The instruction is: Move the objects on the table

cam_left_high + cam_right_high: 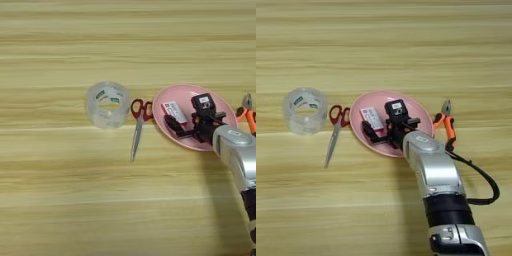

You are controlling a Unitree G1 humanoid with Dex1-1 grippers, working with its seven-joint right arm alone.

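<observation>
Right tool (376,131) sits over the pink plate (418,112), arm coming in from bottom right. One black finger (369,132) points left across the plate with a white-and-red tag just behind it; the fingers are spread wide, and nothing is pinched. Can't tell either if the tool touches the plate or hangs above it. Layout on the surface (125,45): tape roll (107,104) on the left, lying flat, scissors (138,125) between roll and plate with red handles just beside the plate rim and blades pointing toward the robot, pliers (446,123) just right of the plate, close to the forearm. Risks as I judge them: a push or drag on the plate to the left would shove the rim into the scissor handles and swing the blades; a sweep to the right puts the forearm or its cable into the pliers. A grip on the thin rim could slip and tilt the plate.
</observation>
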